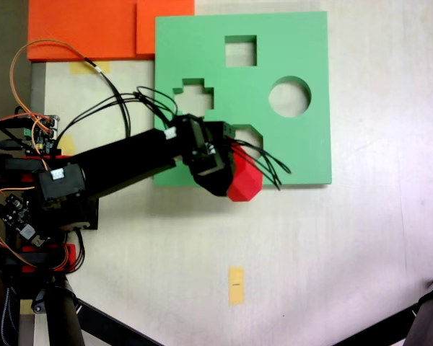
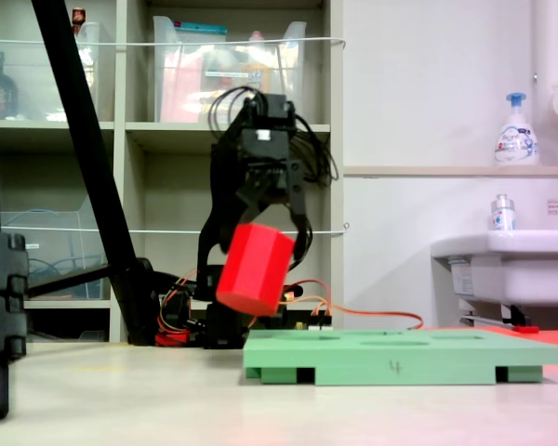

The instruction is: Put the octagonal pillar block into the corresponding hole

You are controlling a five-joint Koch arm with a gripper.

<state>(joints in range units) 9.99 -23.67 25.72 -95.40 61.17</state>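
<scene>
In a fixed view from table level, the red block (image 2: 254, 269) hangs in the air, clamped in the gripper (image 2: 277, 243), whose fingers close on its upper part. The block is tilted, its long axis leaning so the lower end points down and toward the left of that view, clear of the green board (image 2: 405, 358) lying flat on the table (image 2: 121, 400).

Seen from above, the block (image 1: 244, 179) sits over the board's near edge, just below the eight-sided hole (image 1: 251, 135), which the arm (image 1: 123, 162) partly covers. The block probably needs to travel a little farther over the board and stand upright before lowering. Beyond lie the cross, square and round cutouts (image 1: 289, 96).
</scene>
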